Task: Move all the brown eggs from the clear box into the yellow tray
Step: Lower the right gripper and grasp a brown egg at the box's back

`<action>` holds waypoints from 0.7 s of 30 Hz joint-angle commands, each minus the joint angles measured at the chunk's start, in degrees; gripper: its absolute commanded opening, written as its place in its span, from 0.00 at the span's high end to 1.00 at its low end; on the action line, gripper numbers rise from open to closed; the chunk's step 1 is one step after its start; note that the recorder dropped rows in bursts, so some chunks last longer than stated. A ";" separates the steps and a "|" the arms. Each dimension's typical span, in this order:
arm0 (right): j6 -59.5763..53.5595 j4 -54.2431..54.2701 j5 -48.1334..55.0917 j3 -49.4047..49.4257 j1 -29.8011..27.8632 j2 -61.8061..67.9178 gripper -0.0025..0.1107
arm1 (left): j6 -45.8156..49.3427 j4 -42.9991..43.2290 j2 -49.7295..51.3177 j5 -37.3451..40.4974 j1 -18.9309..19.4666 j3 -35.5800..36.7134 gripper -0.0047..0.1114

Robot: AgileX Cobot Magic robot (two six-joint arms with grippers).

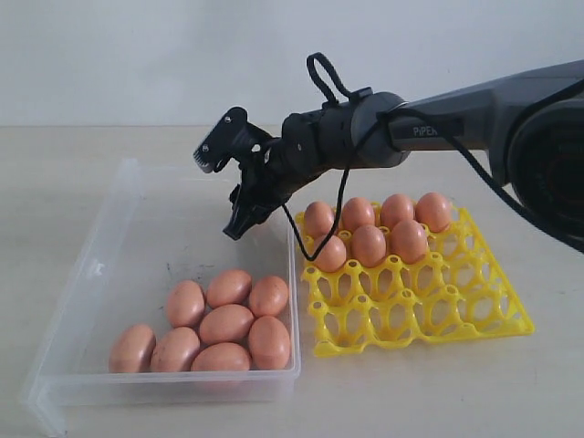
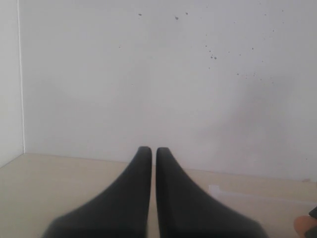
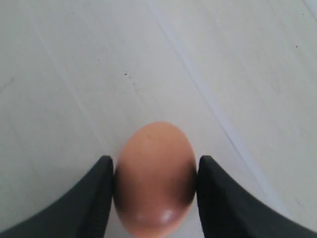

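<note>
Black fingers (image 3: 94, 198) of the right claw (image 3: 156, 159) press against either side of one brown egg (image 3: 154, 178), a hold on smooth curved shell alone. In the outside view, the arm hangs in the air over the far right corner of the clear box (image 1: 100, 265), and the fingers hide the egg itself. A slip looks the plainest danger: with only two narrow pads on a rounded surface, a jolt could tip the egg out onto the hard box floor, or onto the eight more eggs (image 1: 226, 323) clustered at the near right corner. Too firm a squeeze could crack the shell instead. The yellow tray (image 1: 474, 310) lies just beside the box, with seven eggs (image 1: 368, 245) seated in its two far rows. A low or crooked approach to a free cup could knock a seated neighbour or catch a peg. A black cable (image 1: 342, 205) loops down from the wrist close to those eggs and could snag. The left claw (image 2: 154, 148) faces a bare wall (image 2: 148, 74), tips almost together with nothing between them.
</note>
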 commanded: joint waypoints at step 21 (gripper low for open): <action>0.91 0.05 20.41 -1.59 -0.17 -0.88 0.89 | 0.31 0.23 -0.12 0.17 -0.08 -0.05 0.93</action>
